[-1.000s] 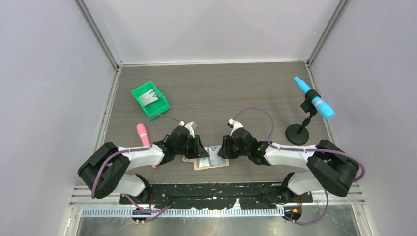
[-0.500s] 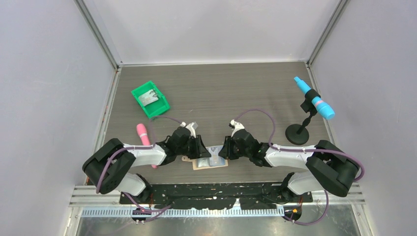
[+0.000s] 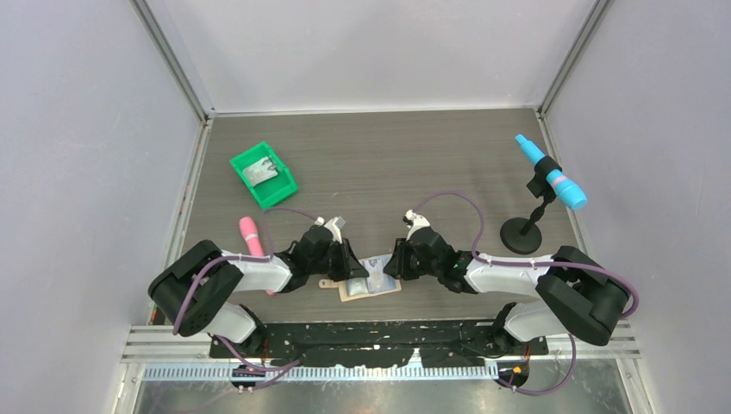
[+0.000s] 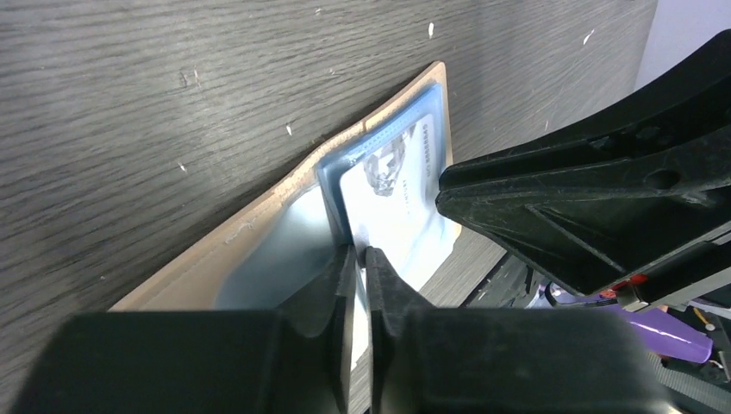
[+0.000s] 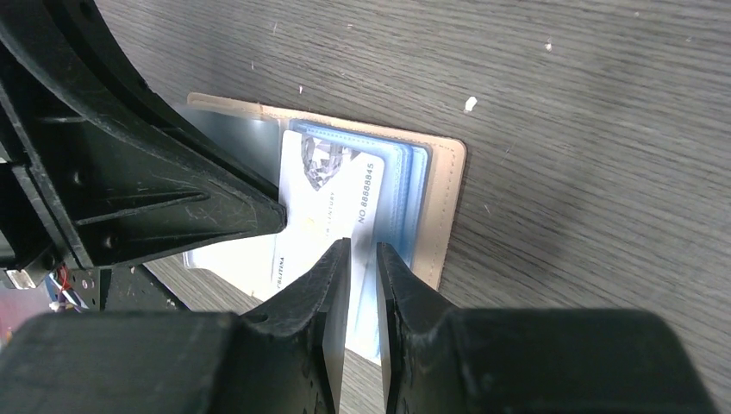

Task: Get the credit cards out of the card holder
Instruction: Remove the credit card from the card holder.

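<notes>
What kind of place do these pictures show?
Probably a laboratory robot cell. The left arm and right arm are bolted at the edge of a table walled by plain pale panels, and props stand there: a green bin, a pink object, a blue tool on a stand.

Leathery card holder [image 5: 448,216] holds glossy plastic credit cards [image 5: 336,207].

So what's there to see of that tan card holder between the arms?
The card holder lies open and flat on the dark table. It is tan and leather-like outside, with blue sleeves inside and a pale printed card on top. The left gripper seems to pinch a raised blue leaf; the right gripper meets the card.
</notes>
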